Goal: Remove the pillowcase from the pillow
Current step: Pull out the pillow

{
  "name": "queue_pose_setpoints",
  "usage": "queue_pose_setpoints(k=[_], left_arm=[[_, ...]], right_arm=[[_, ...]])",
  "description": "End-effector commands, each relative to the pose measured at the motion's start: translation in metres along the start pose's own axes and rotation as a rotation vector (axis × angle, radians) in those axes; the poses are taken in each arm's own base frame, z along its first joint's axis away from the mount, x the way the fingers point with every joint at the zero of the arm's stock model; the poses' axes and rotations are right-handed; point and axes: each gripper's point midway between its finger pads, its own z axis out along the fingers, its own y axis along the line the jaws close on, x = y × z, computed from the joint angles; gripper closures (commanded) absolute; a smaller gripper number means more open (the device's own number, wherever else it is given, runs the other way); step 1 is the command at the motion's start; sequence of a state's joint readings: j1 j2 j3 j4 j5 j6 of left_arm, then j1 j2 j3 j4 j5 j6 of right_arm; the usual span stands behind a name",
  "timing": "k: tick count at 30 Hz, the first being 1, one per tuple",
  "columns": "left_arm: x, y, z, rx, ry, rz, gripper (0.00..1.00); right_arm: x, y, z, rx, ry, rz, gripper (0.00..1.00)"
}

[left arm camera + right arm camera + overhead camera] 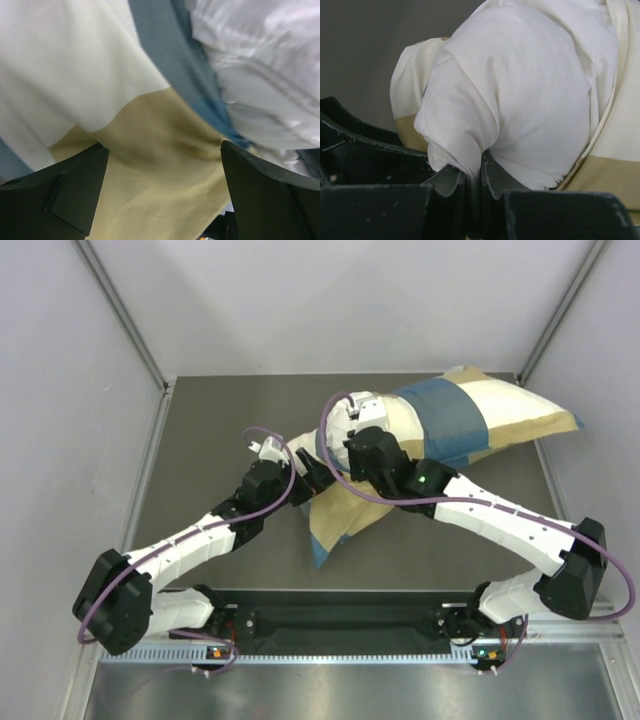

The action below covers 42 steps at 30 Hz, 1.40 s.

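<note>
Pillow [520, 100] corner in right end effector [481, 172], wrist-view only

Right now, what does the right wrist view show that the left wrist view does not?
Only the right wrist view: the right gripper pinched shut on a fold of the white pillow, with the table behind. Only the left wrist view: the left gripper open over the pillowcase, and its blue edge. Both: white pillow beside cream and tan pillowcase.
</note>
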<state>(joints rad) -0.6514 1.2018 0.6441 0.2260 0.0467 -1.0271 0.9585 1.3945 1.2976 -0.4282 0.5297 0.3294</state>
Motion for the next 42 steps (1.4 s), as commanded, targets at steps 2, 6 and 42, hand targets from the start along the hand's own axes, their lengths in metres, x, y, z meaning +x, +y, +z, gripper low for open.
queue_pose_setpoints(k=[2,6,42], left_arm=[[-0.025,-0.031,-0.003,0.112,-0.13,-0.04,0.02],[-0.026,-0.026,-0.005,0.106,-0.151,-0.063,0.02],[0.032,0.042,-0.027,0.01,0.01,0.123,1.0]], right_arm=[[-0.001,0.032,-0.014,-0.138,-0.03,0.091,1.0],[0.005,0.031,-0.017,-0.141,-0.024,0.094,1.0],[-0.083,-0.084,0.039,0.138,-0.124,0.103,1.0]])
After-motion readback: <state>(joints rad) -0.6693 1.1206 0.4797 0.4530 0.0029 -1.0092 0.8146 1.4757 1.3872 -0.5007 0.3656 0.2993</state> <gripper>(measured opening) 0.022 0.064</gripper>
